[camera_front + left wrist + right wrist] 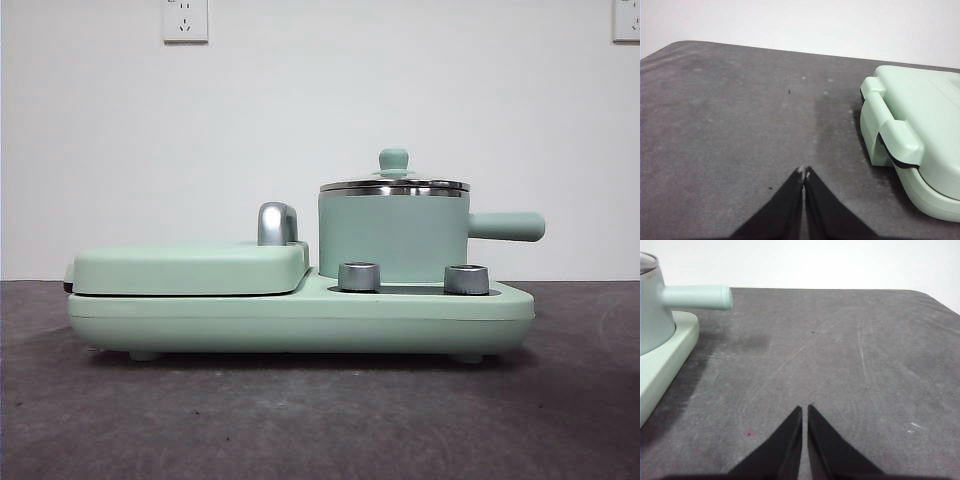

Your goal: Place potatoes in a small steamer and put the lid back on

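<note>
The small steamer (393, 238), a mint-green pot with a steel rim and a stubby side handle (507, 226), stands on the right half of the green cooker base (300, 322). The lid (394, 184), glass with a green knob, sits on the steamer. The potatoes are out of view. My left gripper (804, 173) is shut and empty over the bare table, off the griddle end of the cooker. On the other side, my right gripper (804, 408) is shut and empty above the table, well clear of the steamer (651, 305) and its handle (697, 296).
A flat mint-green hinged griddle cover (190, 268) lies shut on the base's left half, a steel latch (276, 223) behind it. Two metal knobs (359, 276) front the base. The griddle cover (920, 130) shows beside the left gripper. Dark grey tabletop (320, 420) surrounds the cooker.
</note>
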